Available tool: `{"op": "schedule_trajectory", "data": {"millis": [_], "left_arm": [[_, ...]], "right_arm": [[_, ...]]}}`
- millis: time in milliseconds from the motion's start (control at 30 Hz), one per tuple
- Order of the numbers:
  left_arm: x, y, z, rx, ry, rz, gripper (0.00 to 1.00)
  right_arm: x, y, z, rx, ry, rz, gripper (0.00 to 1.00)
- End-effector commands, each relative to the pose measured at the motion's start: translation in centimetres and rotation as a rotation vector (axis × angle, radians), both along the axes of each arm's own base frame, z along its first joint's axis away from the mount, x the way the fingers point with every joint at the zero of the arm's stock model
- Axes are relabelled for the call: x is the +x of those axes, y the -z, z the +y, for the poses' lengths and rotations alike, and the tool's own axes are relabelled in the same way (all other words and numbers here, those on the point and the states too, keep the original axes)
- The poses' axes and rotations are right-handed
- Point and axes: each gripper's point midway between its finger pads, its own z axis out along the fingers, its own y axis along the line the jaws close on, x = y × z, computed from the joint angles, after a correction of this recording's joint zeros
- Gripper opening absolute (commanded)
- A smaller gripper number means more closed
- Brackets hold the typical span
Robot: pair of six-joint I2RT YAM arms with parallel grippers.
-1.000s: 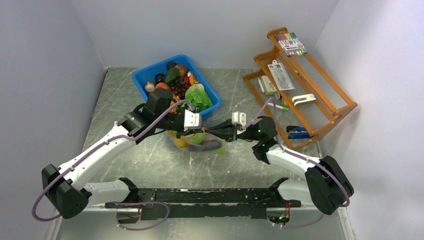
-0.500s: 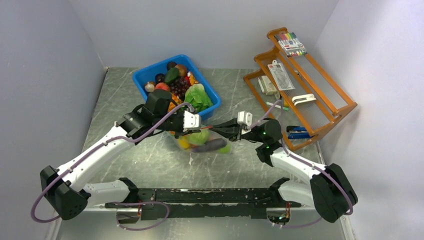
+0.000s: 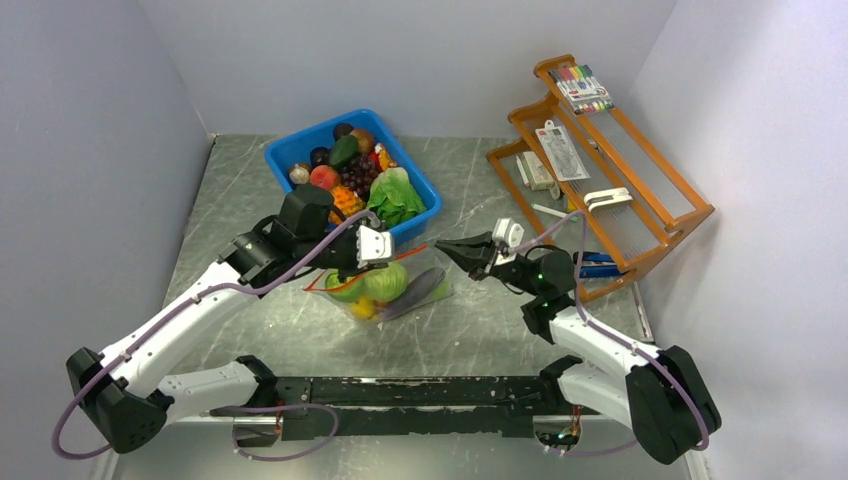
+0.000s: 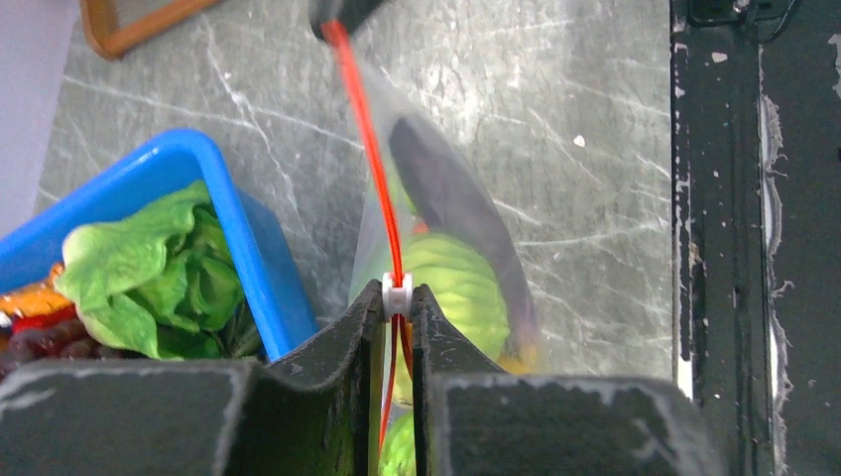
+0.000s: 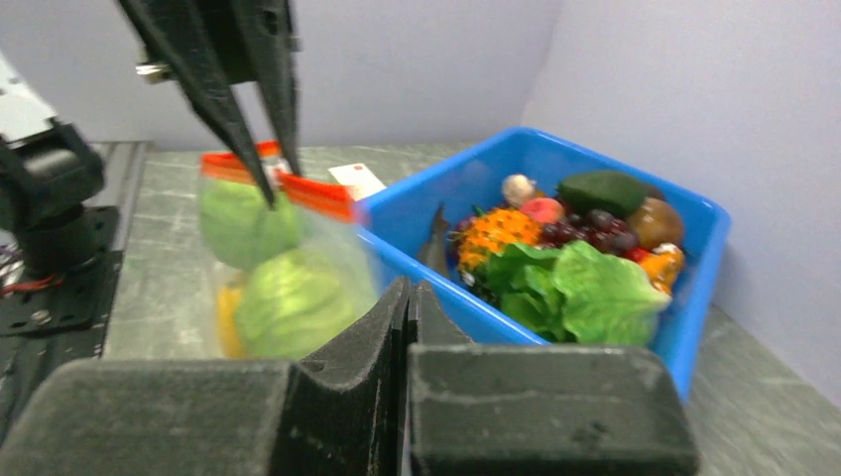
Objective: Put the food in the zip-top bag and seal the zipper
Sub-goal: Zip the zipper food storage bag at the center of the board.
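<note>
Grip check: pinching white slider (image 4: 397,290) on zipper (image 4: 372,159) with left gripper (image 4: 397,302), jaws clamped; holding zip-top bag (image 3: 430,285) of food (image 3: 385,282) at table's (image 3: 480,320) middle, just off blue bin's (image 3: 285,150) near corner; holding right gripper (image 3: 441,246) closed just beside bag's right end, contact unclear.

shows a grey-green marbled bench (image 3: 235,190), boxed in by plain pale lilac walls at back (image 3: 400,50), left (image 3: 90,150) and right (image 3: 760,120). holds an orange wooden rack (image 3: 630,215) at the right rear. lit softly, evenly.
</note>
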Motion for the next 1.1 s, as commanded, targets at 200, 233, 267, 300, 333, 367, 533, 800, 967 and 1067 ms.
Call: {"op": "schedule_trajectory", "data": {"millis": [200,233,267,300,333,367,533,800,967,1067], "left_arm": [[-1.7,-0.1,2.1,0.009,-0.046,0.039,0.07],[-1.8,-0.3,2.0,-0.001,-0.041,0.036,0.07],[-1.9,-0.5,1.9,-0.009,-0.035,0.032,0.07],[-1.9,-0.8,1.8,-0.018,-0.027,0.027,0.07],[-1.9,-0.9,1.7,-0.023,-0.021,0.025,0.07],[-1.9,-1.0,1.5,-0.028,-0.015,0.024,0.07],[-1.8,-1.4,0.7,-0.039,0.02,0.033,0.07],[-1.9,-1.7,0.4,-0.064,0.034,0.024,0.07],[-2.1,-1.8,0.4,-0.071,0.038,0.023,0.07],[-2.1,-1.4,0.4,-0.07,0.042,0.028,0.07]], "right_arm": [[-0.2,-0.9,-1.3,0.02,-0.007,-0.054,0.0],[-0.9,-0.7,-0.8,-0.013,-0.064,-0.071,0.0],[-1.5,-0.6,-0.5,-0.035,-0.107,-0.072,0.0],[-1.6,-0.7,-0.3,-0.05,-0.128,-0.064,0.02],[-1.6,-0.9,-0.2,-0.065,-0.134,-0.057,0.11],[-1.8,-1.2,-0.2,-0.083,-0.142,-0.069,0.25],[-2.9,-1.6,1.3,-0.181,-0.232,-0.099,0.52],[-3.1,-0.6,5.5,-0.221,-0.334,-0.078,0.55],[-3.9,-0.1,7.4,-0.218,-0.415,-0.056,0.53],[-4.4,-0.2,8.3,-0.207,-0.457,-0.058,0.4]]}}
